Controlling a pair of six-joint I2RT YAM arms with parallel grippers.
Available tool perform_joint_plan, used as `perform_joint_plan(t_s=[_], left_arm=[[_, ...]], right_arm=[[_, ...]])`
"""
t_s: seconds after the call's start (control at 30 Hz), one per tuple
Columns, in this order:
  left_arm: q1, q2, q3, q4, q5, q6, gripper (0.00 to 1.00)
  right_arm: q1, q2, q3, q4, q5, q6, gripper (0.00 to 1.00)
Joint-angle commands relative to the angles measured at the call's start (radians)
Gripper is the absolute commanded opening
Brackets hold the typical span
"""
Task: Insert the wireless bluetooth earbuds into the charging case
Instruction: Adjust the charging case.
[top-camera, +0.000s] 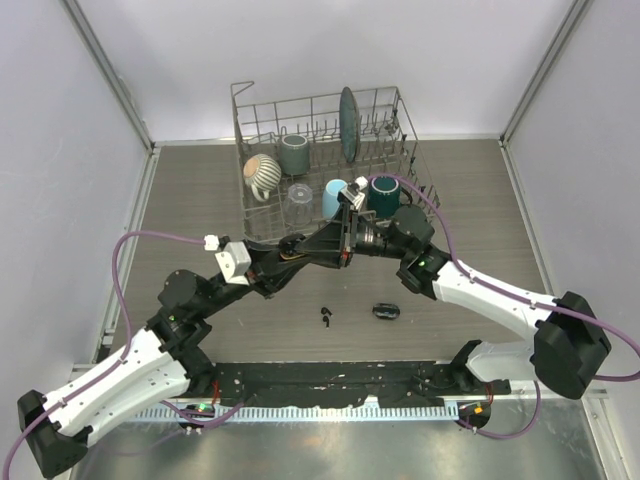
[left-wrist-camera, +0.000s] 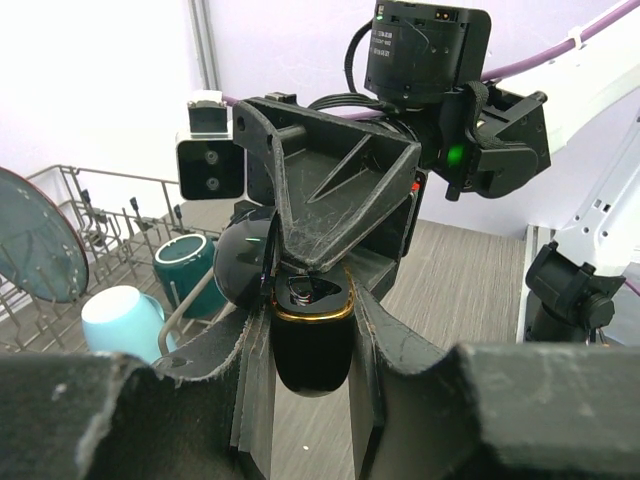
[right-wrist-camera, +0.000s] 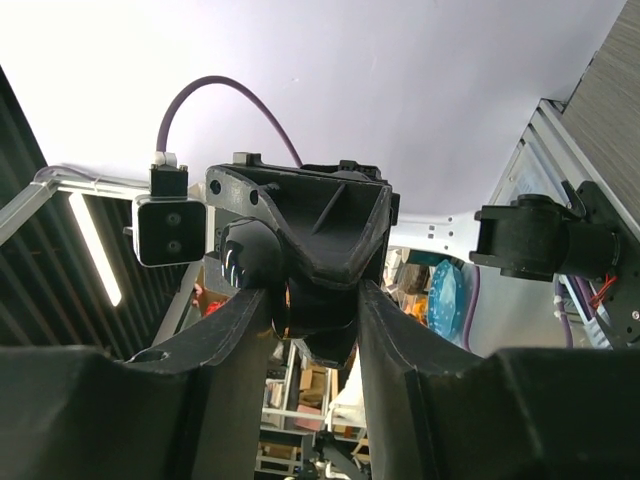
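Two earbuds, tiny, black and short-stemmed, lie on the table (top-camera: 200, 200) toward its near edge, about midway along it. A closed black oval case (top-camera: 386, 311) sits just to their right. Above them, in front of the dish rack (top-camera: 318, 99) at the far edge, both arms meet in the air. The left gripper (left-wrist-camera: 310, 322) is clamped tight on the sides of a gold-rimmed charging case (left-wrist-camera: 312, 362), whose lid (left-wrist-camera: 245, 262) hangs open to one side. The right gripper (left-wrist-camera: 320, 262) points into the case's mouth with its fingers converging over the opening. Its jaws stand partly closed, and whether they pinch anything cannot be told. Something glossy shows inside the rim, too dark to identify.
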Motion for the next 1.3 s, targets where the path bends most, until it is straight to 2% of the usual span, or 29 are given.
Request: perform_joint_plan(t_s=[0.0,0.03,0.2,0.33,0.7,0.77,0.8,0.83,0.87,0.97,1.0,1.1,1.27], left_arm=[[-0.002,0.01,0.03,0.02,0.012,0.007,0.07],[-0.002,0.01,0.029,0.02,0.012,0.004,0.13],[0.0,0.01,0.026,0.015,0.023,-0.035,0.21],[-0.002,0.007,0.022,0.009,0.042,-0.077,0.27],[-0.002,-0.001,0.018,0.026,0.014,-0.137,0.27],[-0.002,-0.004,0.004,0.049,0.014,-0.134,0.21],[-0.002,-0.004,0.001,0.054,0.014,-0.131,0.14],[-0.002,-0.004,-0.001,0.057,0.015,-0.126,0.01],[-0.002,-0.004,-0.005,0.06,0.014,-0.123,0.0],[-0.002,-0.008,-0.02,0.077,0.009,-0.12,0.0],[0.0,-0.01,-0.025,0.08,-0.003,-0.115,0.0],[-0.002,-0.036,-0.045,0.084,-0.017,-0.105,0.0],[-0.002,-0.113,-0.088,0.057,-0.06,-0.086,0.0]], right_arm=[[0.016,-0.005,-0.01,0.129,-0.032,0.033,0.07],[0.016,-0.008,-0.013,0.132,-0.029,0.03,0.01],[0.016,-0.049,-0.028,0.079,0.045,-0.033,0.01],[0.016,-0.1,0.004,-0.117,0.106,-0.168,0.01],[0.014,-0.101,-0.004,-0.138,0.128,-0.198,0.01],[0.016,-0.103,-0.005,-0.136,0.126,-0.2,0.01],[0.016,-0.1,-0.005,-0.138,0.126,-0.202,0.01],[0.014,-0.103,-0.005,-0.145,0.128,-0.209,0.01],[0.014,-0.101,-0.005,-0.15,0.126,-0.214,0.01],[0.014,-0.112,-0.01,-0.167,0.128,-0.237,0.33],[0.013,-0.115,-0.011,-0.179,0.132,-0.25,0.49],[0.008,-0.15,0.009,-0.289,0.178,-0.339,0.64],[0.004,-0.221,0.039,-0.458,0.252,-0.474,0.72]])
